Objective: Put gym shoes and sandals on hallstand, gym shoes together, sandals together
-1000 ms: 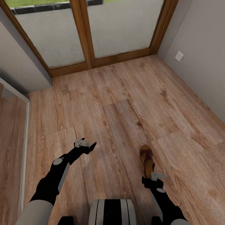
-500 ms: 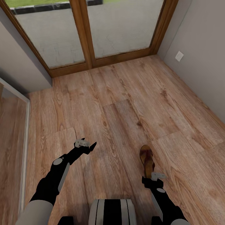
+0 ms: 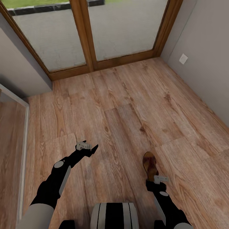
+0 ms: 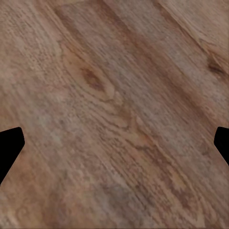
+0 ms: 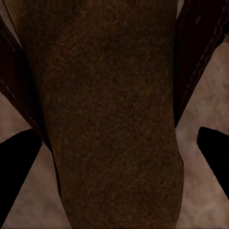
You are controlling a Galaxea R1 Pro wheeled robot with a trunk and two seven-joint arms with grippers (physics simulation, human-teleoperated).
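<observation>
Straddling a brown sandal (image 3: 149, 164) on the corridor floor (image 3: 133, 105), right end effector (image 5: 114, 157) spread wide; left end effector (image 4: 114, 143) likewise parted, empty.

The left arm is reaching forward and out to the side, bent at the elbow, black near the wrist and grey near the shoulder. The left hand (image 3: 90, 149) is hanging in the air with its two fingers (image 4: 9, 148) spread wide apart. The right arm is reaching forward and down, close to the body. The right hand (image 3: 155, 178) is pointing down. Its two fingers (image 5: 16, 167) are spread wide, one on each side, and are not squeezing anything.
</observation>
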